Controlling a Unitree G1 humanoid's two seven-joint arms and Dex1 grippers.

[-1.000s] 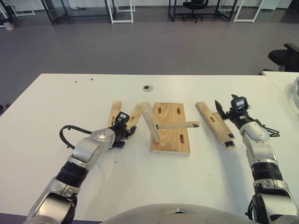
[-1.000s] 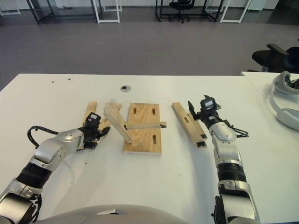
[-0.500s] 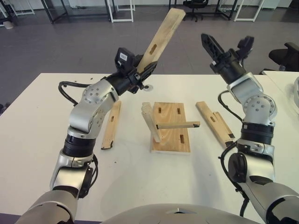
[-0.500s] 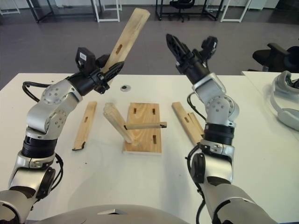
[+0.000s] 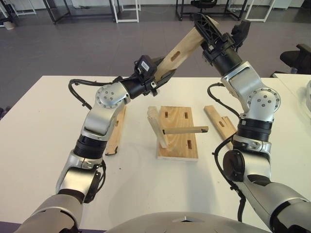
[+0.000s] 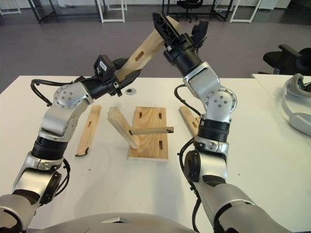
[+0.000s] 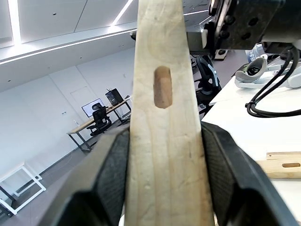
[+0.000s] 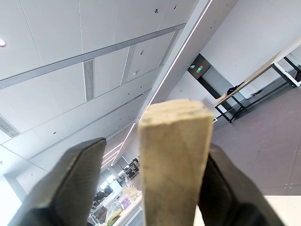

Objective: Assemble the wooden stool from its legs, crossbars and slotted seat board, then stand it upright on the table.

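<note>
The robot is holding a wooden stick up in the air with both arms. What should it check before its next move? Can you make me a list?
1. The left gripper has a firm hold on the raised leg: ok, its pads press on both sides.
2. The right gripper is lined up on the leg's top end: ok, its fingers sit on either side.
3. The right gripper is clamped on the leg: not ok, there is a gap on one side.
4. The seat board lies flat on the table: ok.
5. The tilted leg and its crossbar are fully seated in the board: cannot tell.
6. The spare legs are out of the way: ok, they lie beside the board.
</note>
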